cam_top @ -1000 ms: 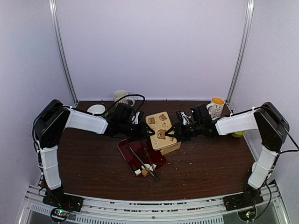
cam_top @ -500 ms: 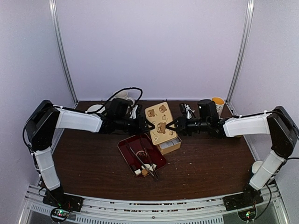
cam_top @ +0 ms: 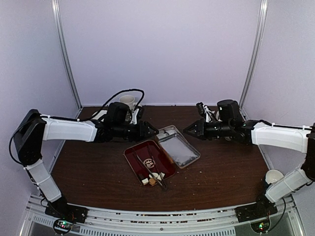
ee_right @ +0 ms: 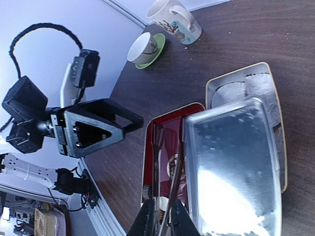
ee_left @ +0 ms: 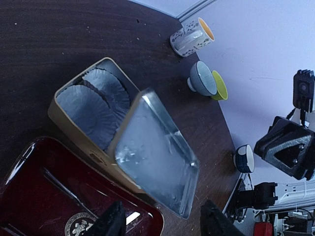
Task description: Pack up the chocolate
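The chocolate (cam_top: 149,181) sits at the near end of the red tray (cam_top: 134,156): small white and brown bits. Black tongs (cam_top: 150,166) lie along the tray, with their joined end by the pieces.

Just beside the tray is the tan tin (ee_left: 74,125). Its lid (cam_top: 178,146) lies upside down and tilted on top of it, shiny side up. The lid covers most of the tin's open top. Only one end is uncovered, and two crinkly paper cups (ee_left: 96,101) show there.

The left claw (cam_top: 153,132) hangs to the left of the lid. Its fingers are wide apart and hold nothing. The right claw (cam_top: 188,131) hangs on the other side of the lid. Its fingers are almost together and hold nothing.

A white mug (cam_top: 127,100) stands at the back of the brown table (cam_top: 93,172). A mug with a yellow inside (ee_left: 192,37) and a grey and green bowl (ee_left: 206,83) stand well away from the tin.
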